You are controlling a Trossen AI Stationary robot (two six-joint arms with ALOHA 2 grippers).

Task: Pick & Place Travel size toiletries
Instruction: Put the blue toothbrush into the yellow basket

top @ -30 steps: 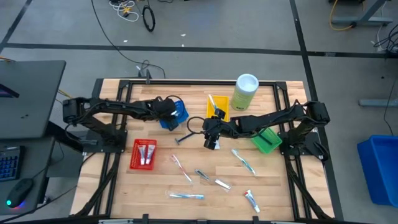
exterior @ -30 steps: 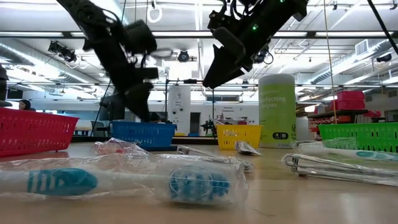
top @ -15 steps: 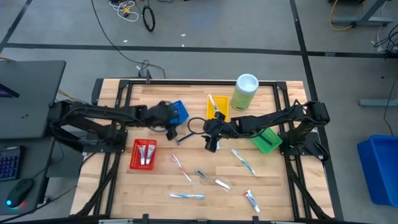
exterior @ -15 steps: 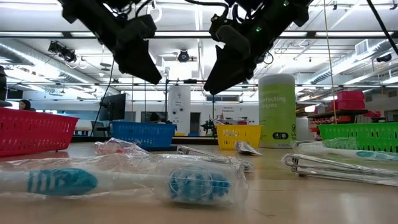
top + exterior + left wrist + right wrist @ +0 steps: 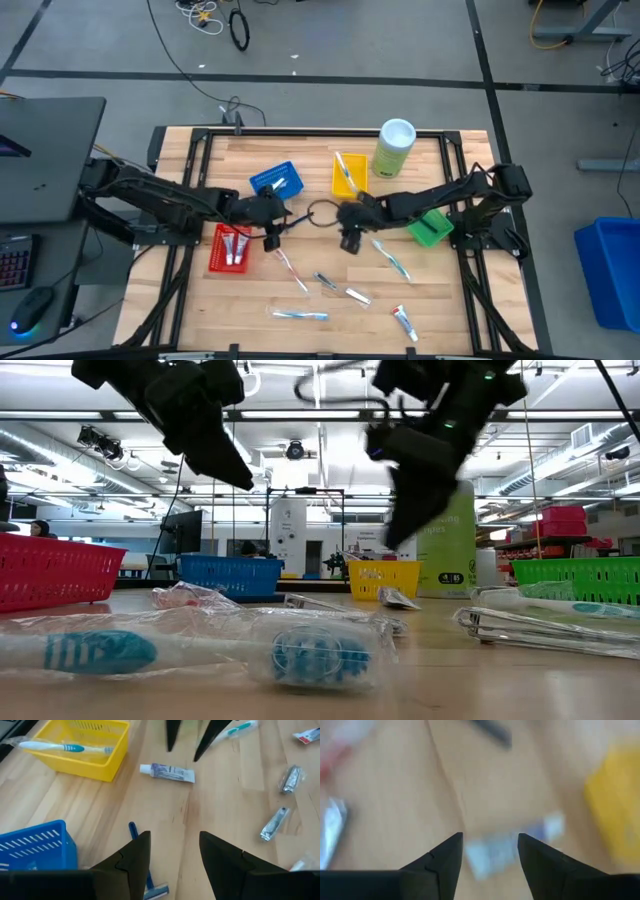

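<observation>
Four plastic mesh trays sit on the wooden worktop [image 5: 452,292]. The red tray [image 5: 217,262] by the left edge holds two white mini tubes [image 5: 235,245]. The blue tray [image 5: 262,184] and the yellow tray [image 5: 337,184] stand toward the far edge, the yellow one with one white and teal toothbrush [image 5: 345,168] in it. The green tray [image 5: 432,228] lies toward the right edge.

Six wrapped toiletries lie loose along the near half:
- a pink and white toothbrush [image 5: 291,269]
- a teal toothbrush [image 5: 300,315]
- two small silvery packets [image 5: 326,281] and [image 5: 357,295]
- another teal toothbrush [image 5: 392,259]
- a white tube with a red mark [image 5: 404,321]

One blue-handled razor [image 5: 146,879] lies beside the blue tray, under the left gripper [image 5: 272,234], whose fingers are spread with nothing between them. One more white mini tube [image 5: 167,772] lies below the right gripper [image 5: 349,243], which is also spread and empty. A black cable loop [image 5: 322,212] lies between the arms, and a tall pale-green canister with a white lid [image 5: 394,147] stands by the far edge.

A second ago the left gripper hung over the blue tray; it has since come out toward the near edge, next to the red tray. The right gripper has dropped slightly nearer too
</observation>
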